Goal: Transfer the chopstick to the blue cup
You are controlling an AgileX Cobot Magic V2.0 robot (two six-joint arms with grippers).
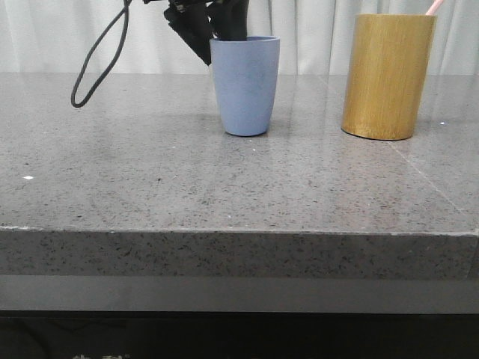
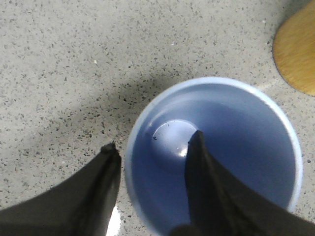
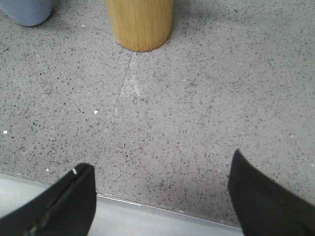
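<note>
Blue cup point(image 1: 245, 86) left of bamboo holder point(image 1: 388, 75) on table point(image 1: 150, 187) — chopstick point(image 1: 433, 7) in holder

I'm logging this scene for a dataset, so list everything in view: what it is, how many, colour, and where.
blue cup: one, light blue-grey, upright at the table's middle, inside looks empty in the left wrist view.
bamboo holder: one, yellow-brown, upright to the right of the cup, taller than it.
chopstick: one pale pink tip, sticking out of the holder's top.
table: one, grey speckled stone, with a seam line.
curtain: white, behind the table.
cable: one, black, looping down from the left arm.
left gripper: black, open, one finger inside the cup's rim, one outside.
right gripper: black, open, over the table's near edge.
</note>
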